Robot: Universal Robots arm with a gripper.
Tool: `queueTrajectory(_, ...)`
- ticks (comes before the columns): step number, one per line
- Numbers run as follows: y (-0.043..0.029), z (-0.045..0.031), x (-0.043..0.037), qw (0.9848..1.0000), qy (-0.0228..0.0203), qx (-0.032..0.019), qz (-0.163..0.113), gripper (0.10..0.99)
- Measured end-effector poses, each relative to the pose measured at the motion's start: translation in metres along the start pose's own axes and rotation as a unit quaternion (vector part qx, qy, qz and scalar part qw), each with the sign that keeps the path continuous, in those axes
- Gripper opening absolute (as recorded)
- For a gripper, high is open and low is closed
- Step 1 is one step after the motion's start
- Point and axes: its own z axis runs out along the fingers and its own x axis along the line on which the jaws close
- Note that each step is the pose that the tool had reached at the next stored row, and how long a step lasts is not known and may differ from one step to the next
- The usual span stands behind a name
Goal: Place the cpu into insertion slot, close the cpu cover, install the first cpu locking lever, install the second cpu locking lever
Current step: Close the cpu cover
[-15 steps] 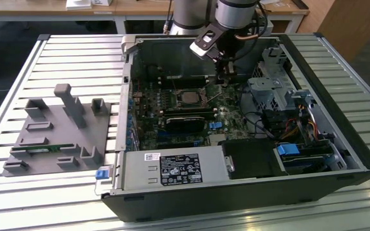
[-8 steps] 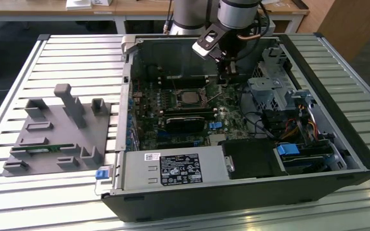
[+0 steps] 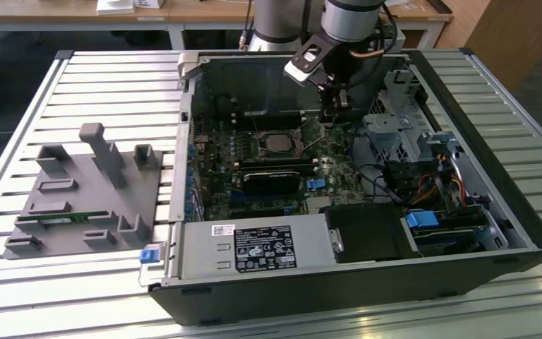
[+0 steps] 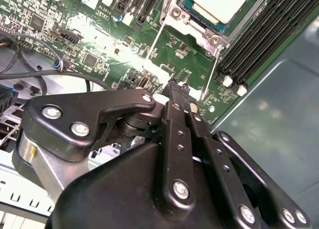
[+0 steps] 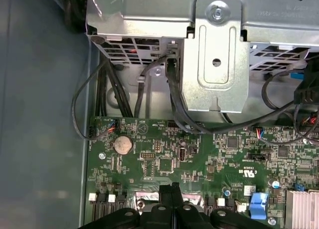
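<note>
My jaws pressed together on nothing, my gripper (image 4: pixel 177 87) hangs inside the open computer case (image 3: pixel 346 293) over its motherboard (image 5: pixel 164 159), whose insertion slot (image 4: pixel 186 1) holds 1 cpu (image 4: pixel 219 2).

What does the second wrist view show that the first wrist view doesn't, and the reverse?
Second wrist view: the cpu, with the cpu cover framing it, and memory slots alongside. First wrist view: a round coin battery, a metal drive bracket and black cables. Both wrist views: the shut gripper above the green motherboard.
</note>
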Motion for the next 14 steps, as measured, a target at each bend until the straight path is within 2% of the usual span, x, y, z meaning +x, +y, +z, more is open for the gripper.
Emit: queueTrajectory(14,0.0095,0.0021,0.0003,1.0,-0.0001,0.001,0.003,0.106)
